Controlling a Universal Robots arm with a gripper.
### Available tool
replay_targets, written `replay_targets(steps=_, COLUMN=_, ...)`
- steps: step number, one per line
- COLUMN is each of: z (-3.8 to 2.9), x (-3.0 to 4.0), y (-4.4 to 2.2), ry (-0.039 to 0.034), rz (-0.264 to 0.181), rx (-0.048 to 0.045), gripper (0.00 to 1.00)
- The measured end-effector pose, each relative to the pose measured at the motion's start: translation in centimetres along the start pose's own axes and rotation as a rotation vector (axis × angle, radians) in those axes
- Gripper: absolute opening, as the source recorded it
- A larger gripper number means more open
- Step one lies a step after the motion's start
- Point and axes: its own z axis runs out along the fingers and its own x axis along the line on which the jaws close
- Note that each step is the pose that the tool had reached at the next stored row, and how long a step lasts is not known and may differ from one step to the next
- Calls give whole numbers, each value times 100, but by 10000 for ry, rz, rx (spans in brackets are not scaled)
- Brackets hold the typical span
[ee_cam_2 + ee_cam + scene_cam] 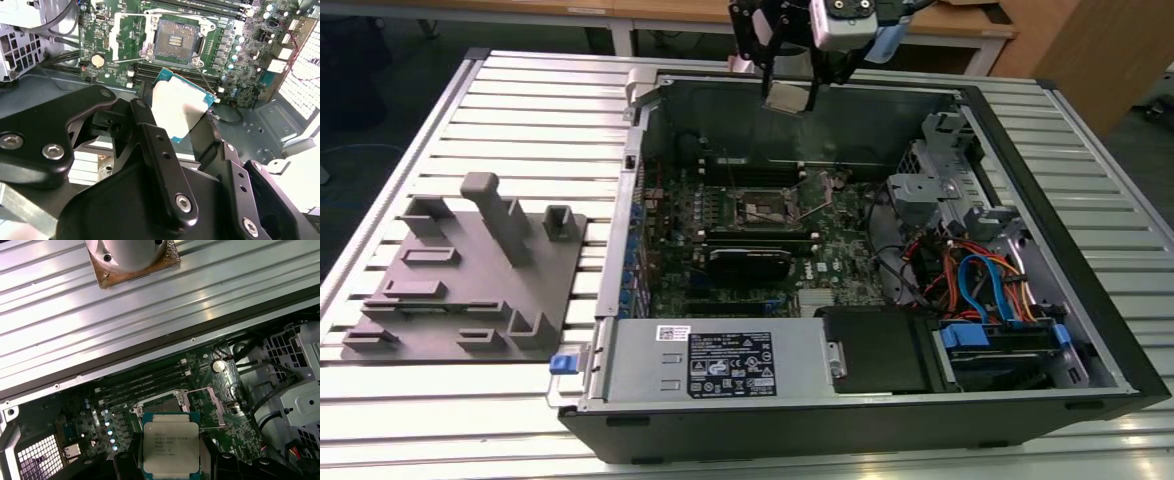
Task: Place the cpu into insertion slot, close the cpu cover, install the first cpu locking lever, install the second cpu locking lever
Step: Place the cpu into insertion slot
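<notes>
At top centre of the exterior view, the gripper (790,92) — jaws closed on the cpu (787,98) — hangs above the open computer case (854,425), the bare insertion slot (763,207) lying mid-frame below.

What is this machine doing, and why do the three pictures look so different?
It is a robot arm working above an open computer case on a ribbed metal table. One picture comes from a camera standing off to the side. The other two come from cameras riding on the arm's wrist. The arm's jaws are shut on the cpu, a small flat square chip with a silvery top, holding it in the air above the case. Down on the green board is the insertion slot, a square socket, with nothing in it. At the exterior view's left a grey holder lies on the table.
</notes>
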Motion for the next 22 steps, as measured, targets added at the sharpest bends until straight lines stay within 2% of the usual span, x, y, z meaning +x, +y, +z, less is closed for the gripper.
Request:
replay_targets(steps=18, z=1, x=0, y=0, ry=-131, rz=1488, rx=-27, gripper=54)
replay_targets(steps=22, z=1, x=0, y=0, ry=-149, rz=1683, rx=-32, gripper=54)
